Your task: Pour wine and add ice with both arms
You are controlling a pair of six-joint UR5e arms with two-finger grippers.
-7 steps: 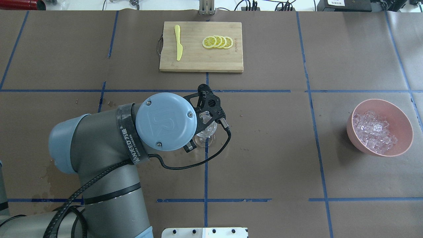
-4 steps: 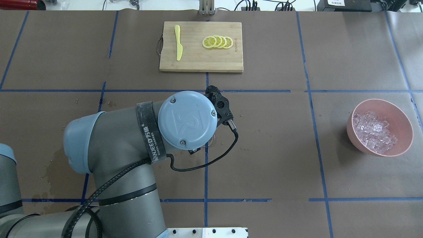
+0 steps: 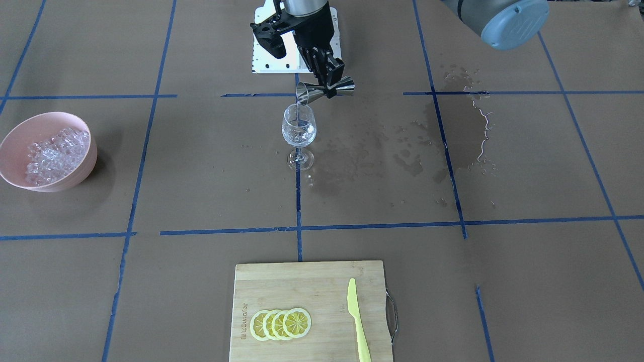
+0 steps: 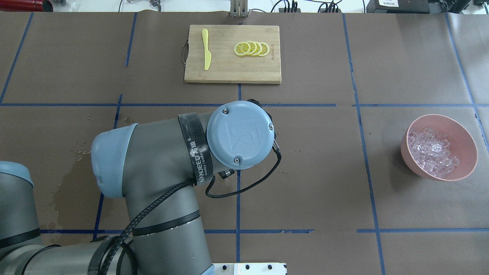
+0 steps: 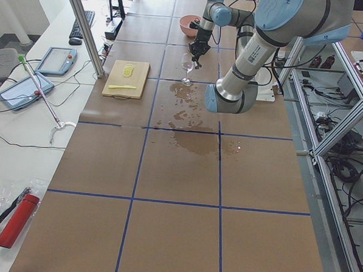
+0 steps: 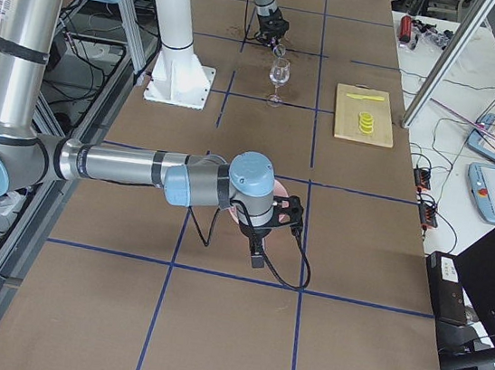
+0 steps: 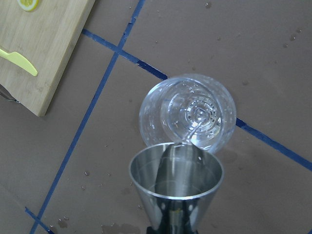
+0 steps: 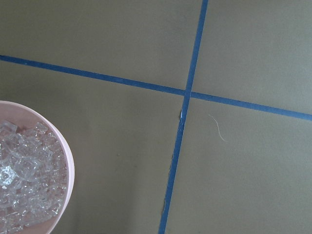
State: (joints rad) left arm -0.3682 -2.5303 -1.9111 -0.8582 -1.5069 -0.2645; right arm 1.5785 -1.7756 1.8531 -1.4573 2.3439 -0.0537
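**A:** Where is the wine?

**B:** It runs as a thin thread from the jigger into the glass. A little already lies in the bottom of the glass. The left gripper has its jaws clamped on the jigger's waist and holds it tipped on its side just above the rim.

**A:** How will these things handle?

**B:** The jigger looks like stiff, light steel, probably slick when wet. The narrow waist is the sure hold, since the cones on either side stop it sliding. The glass is the fragile one. It is thin, top-heavy on a small foot and standing free, so a knock from the jigger could topple it. If it needs holding, take it by the stem.

**A:** And the ice?

**B:** The ice is heaped in the bowl, well apart from the glass. The cubes are small and hard, and likely slippery. I'd pinch one from the top of the heap across its flat faces.

**A:** What about the right gripper?

**B:** It is near the bowl. I cannot tell how its jaws stand.
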